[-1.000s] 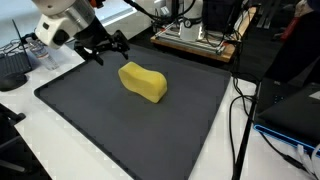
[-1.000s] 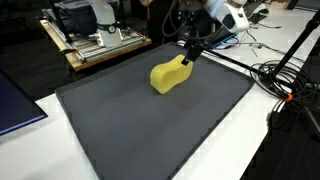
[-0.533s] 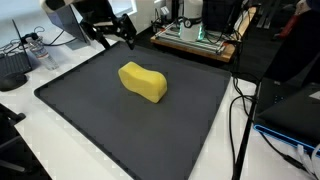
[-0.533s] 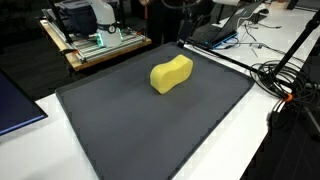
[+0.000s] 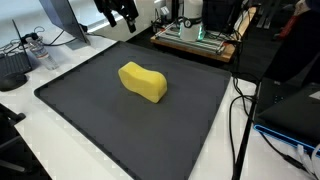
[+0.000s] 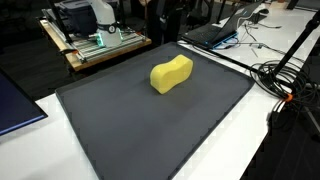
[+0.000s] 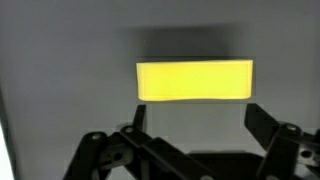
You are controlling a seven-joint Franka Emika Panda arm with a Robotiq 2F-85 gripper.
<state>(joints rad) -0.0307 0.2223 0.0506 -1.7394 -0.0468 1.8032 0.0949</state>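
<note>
Closest to the viewer in both exterior views, the white worktop (image 5: 60, 150) carries a dark mat (image 5: 150, 130) that covers most of it. Black cables (image 5: 240, 120) trail over the worktop along the mat's right edge in an exterior view.

Near the middle of the mat, a little toward its far edge, lies the yellow sponge (image 5: 143, 82). It is a curved, waisted block standing on its long narrow edge, and nothing touches it.

Beyond the mat's far edge stands a wooden board (image 5: 190, 42) with equipment on it, just clear of the mat.

High over the mat's far left corner in the same exterior view hangs the gripper (image 5: 122, 16), well apart from the sponge and partly cut off by the top of the frame.

The wrist view looks straight down. The sponge shows there as a yellow bar lying crosswise on the grey mat. The two dark fingers (image 7: 262, 120) stand wide apart at the bottom of that view, one toward each end of the sponge. They hold nothing, and only mat shows between them.
</note>
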